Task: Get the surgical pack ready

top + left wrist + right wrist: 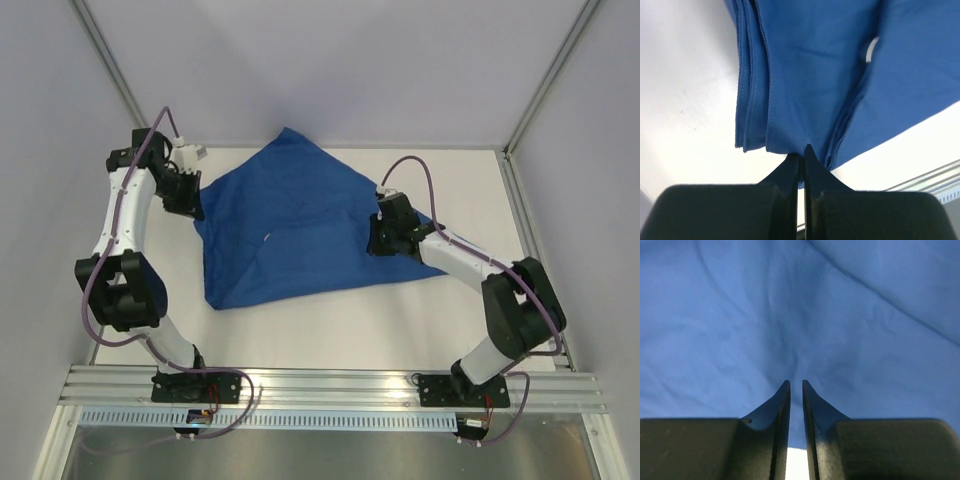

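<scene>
Left gripper (801, 151), perhaps on surgical pack (805, 75) hem; layers wrist-view only.

White arm links (124, 215); black joints (126, 290); purple cables (427, 178); tapered black fingers (789, 174).

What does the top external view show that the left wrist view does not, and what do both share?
Only top external: the whole blue drape, both arms, the right gripper at its right side. Only left wrist: the drape's stacked edge layers, with the left gripper shut on them. Both: drape and white table.
</scene>
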